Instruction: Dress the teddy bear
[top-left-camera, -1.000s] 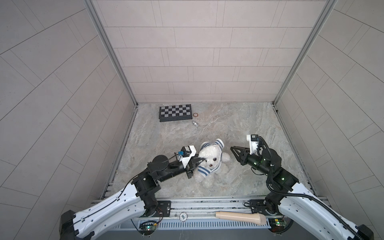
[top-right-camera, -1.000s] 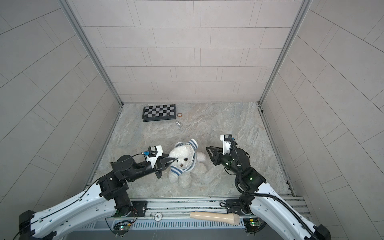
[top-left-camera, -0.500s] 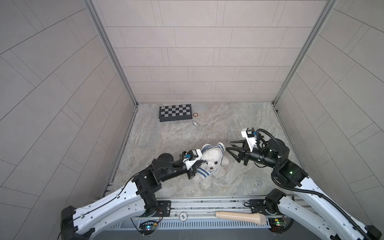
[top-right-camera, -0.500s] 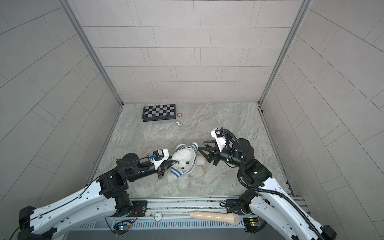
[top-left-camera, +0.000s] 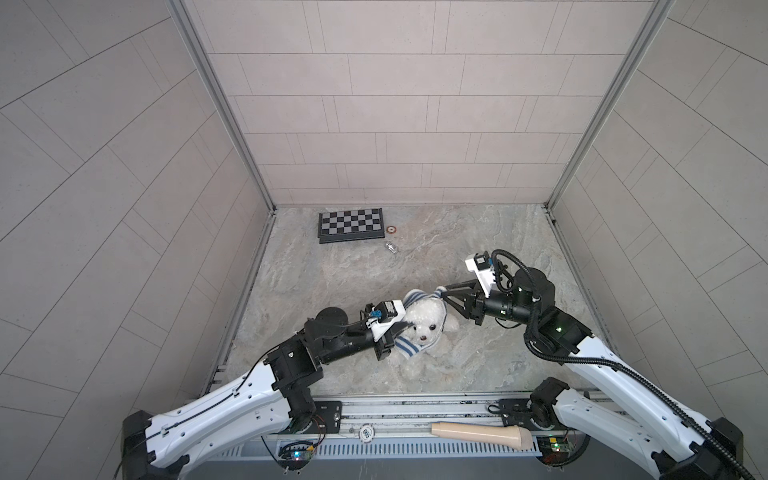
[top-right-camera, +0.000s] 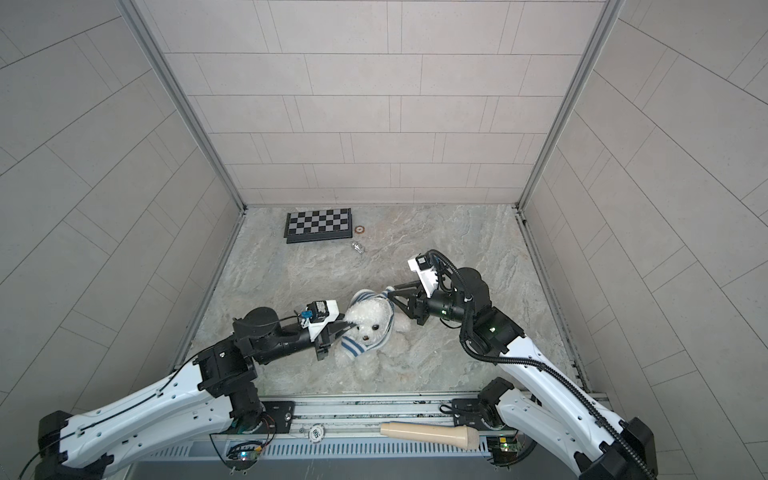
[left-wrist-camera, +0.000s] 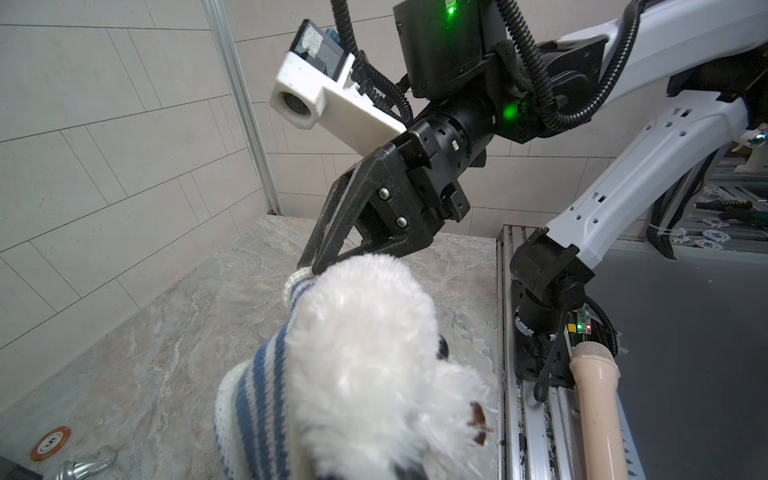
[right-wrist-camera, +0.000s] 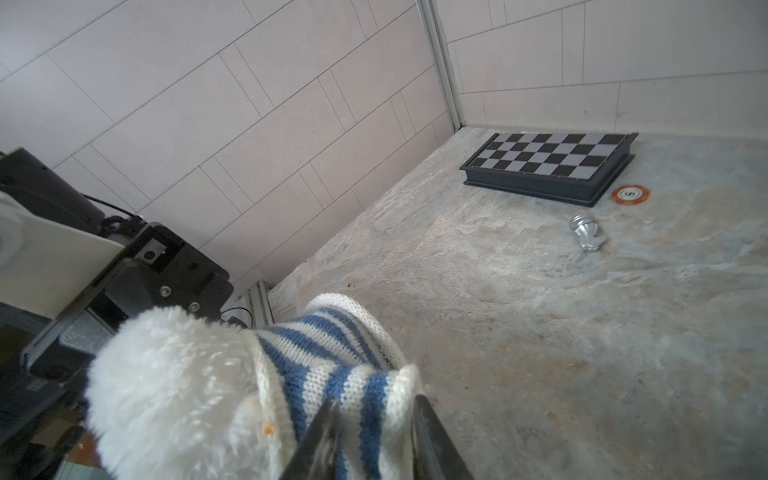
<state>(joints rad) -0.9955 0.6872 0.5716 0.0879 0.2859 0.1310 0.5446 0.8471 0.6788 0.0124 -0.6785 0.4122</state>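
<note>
Marbled tabletop (top-left-camera: 478, 232) w/ chessboard (top-left-camera: 350, 223), chip (top-left-camera: 391, 229), silver chess pc (top-left-camera: 391, 247), teddy bear (top-left-camera: 424, 322)

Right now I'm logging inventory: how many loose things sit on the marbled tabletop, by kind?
Fluffy white plush teddy bear: 1
Black-and-grey checkered chessboard: 1
Round orange poker chip: 1
Silver metal chess piece: 1
Total: 4
</note>
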